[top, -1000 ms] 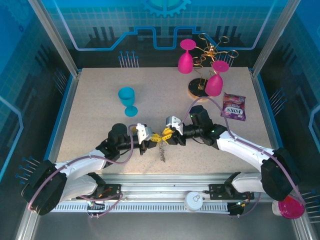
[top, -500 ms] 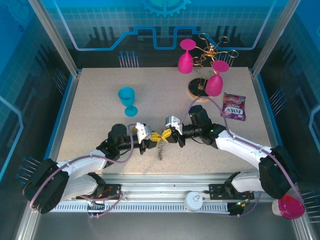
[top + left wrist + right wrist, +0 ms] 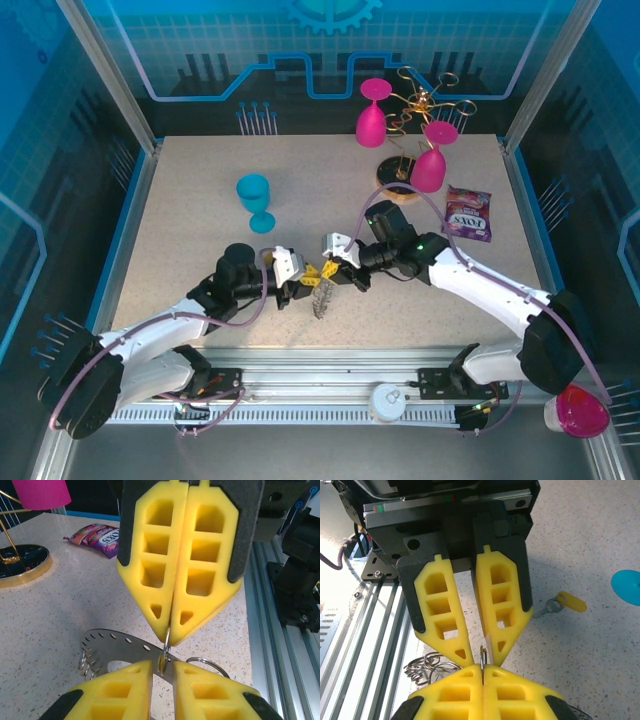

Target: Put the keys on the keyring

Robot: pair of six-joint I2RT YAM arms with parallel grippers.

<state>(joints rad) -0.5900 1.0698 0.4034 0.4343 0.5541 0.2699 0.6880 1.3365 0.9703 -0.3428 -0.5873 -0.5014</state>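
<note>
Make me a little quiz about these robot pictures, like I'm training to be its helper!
1. True or false: the key with the yellow head lies on the table, not yet on the keyring.
2. Pick one: what is the right gripper pinching? A) a wire loop of the keyring. B) the key. C) nothing.
3. Fill in the gap: the goblet standing upright on the table is ____.

Key: 1 true. 2 A. 3 blue.
</note>
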